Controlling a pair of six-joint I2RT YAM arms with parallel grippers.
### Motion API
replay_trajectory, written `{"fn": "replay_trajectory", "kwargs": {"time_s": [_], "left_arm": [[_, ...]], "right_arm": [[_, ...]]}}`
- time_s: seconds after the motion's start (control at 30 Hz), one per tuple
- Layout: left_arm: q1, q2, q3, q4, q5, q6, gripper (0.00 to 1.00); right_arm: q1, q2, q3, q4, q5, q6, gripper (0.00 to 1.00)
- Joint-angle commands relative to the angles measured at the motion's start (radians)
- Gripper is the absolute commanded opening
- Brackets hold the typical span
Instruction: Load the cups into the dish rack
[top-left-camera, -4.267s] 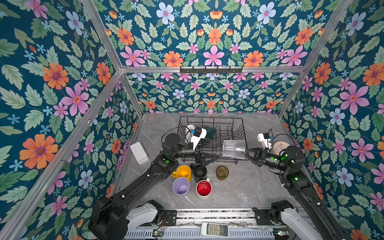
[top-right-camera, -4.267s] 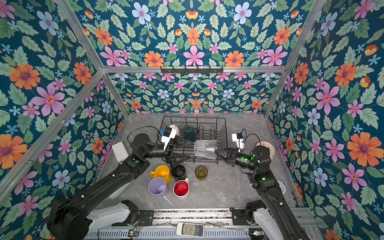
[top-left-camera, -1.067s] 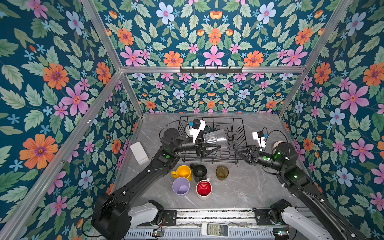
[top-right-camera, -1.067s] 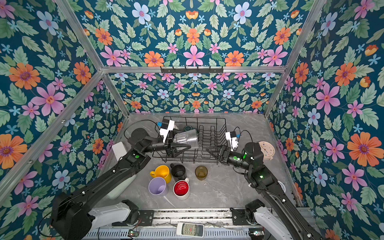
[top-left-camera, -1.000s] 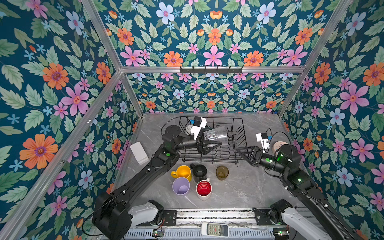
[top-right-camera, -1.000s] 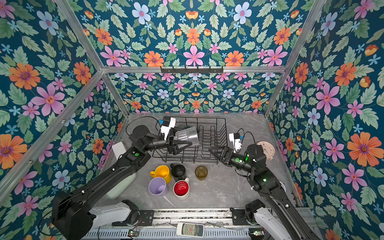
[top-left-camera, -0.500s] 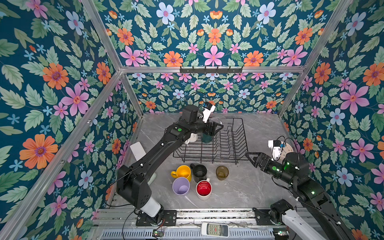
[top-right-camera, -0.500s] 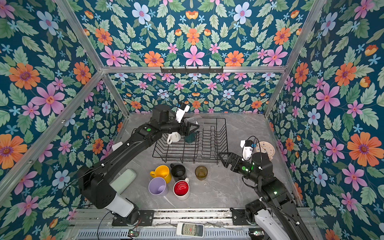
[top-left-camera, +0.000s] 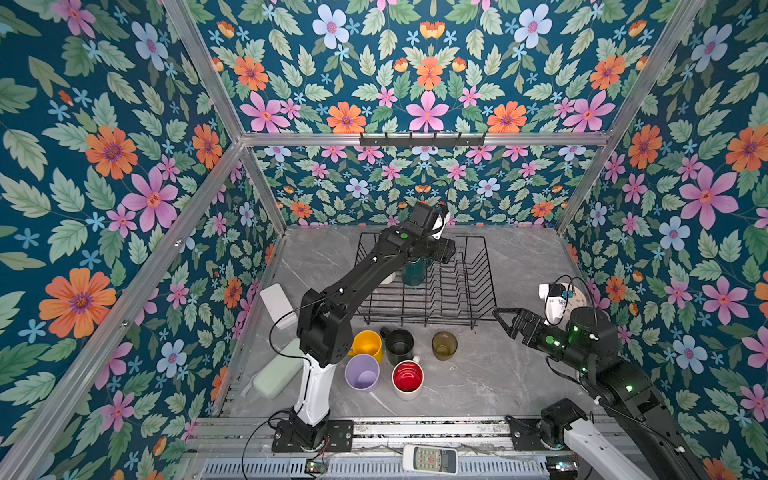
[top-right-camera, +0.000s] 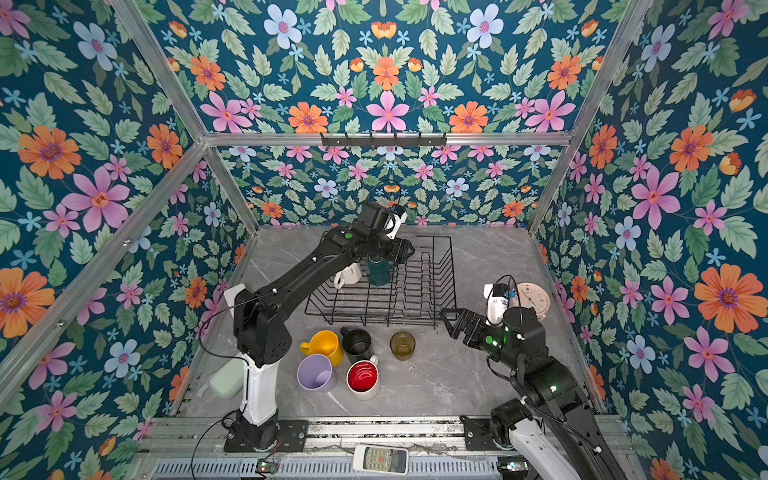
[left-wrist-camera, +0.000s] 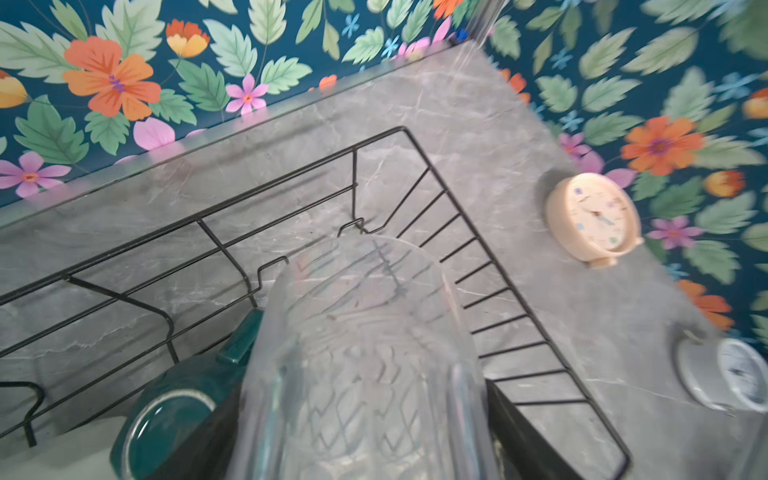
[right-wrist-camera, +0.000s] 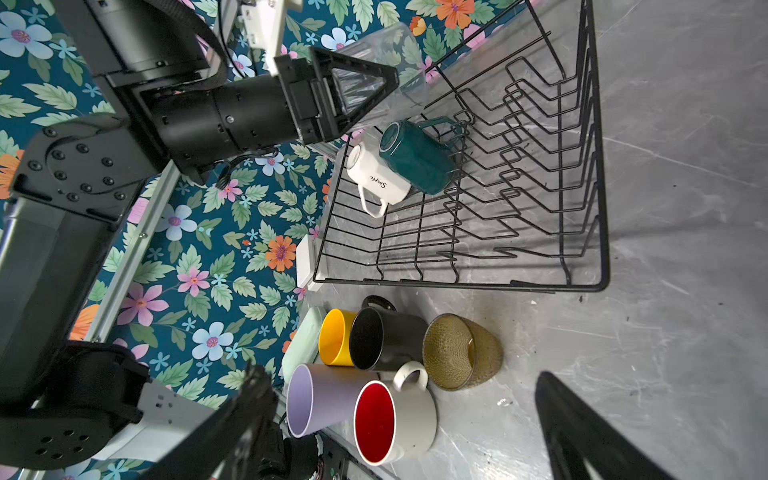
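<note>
Evidently the left gripper clasps the clear glass, tilted above the far side of the dish rack beside the green mug, probably held high to clear it; the right gripper hangs spread and empty off the near right corner.

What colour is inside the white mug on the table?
Red; the mug shows best in right wrist view.

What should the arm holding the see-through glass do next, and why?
Probably lower the clear glass into the dish rack beside the green mug: the left pincer holds it over the rack's far end, not yet set down.
</note>
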Motion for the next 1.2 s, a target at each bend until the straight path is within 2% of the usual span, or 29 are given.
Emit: {"fn": "replay_trajectory", "kwargs": {"time_s": [0.0,0.17,0.37,0.67,1.17], "left_arm": [[-0.008,0.052,0.074,-0.084,-0.101,0.006,0.00],[-0.018,0.136,0.166,-0.163,-0.165,0.002,0.00],[-0.021,0.178,0.187,-0.172,-0.182,0.001,0.00],[-0.039,0.241,0.213,-0.196,-0.265,0.018,0.00],[-0.041,0.295,0.204,-0.144,-0.271,0.014,0.01]], "right_arm": [[0.000,-0.004,0.000,-0.013,0.012,-0.028,0.96],[0.001,-0.005,-0.015,-0.006,0.002,-0.028,0.97],[0.001,-0.001,-0.034,0.014,-0.019,-0.019,0.96],[0.001,-0.001,-0.055,0.033,-0.041,-0.004,0.96],[0.000,-0.003,-0.073,0.043,-0.048,0.002,0.96]]}}
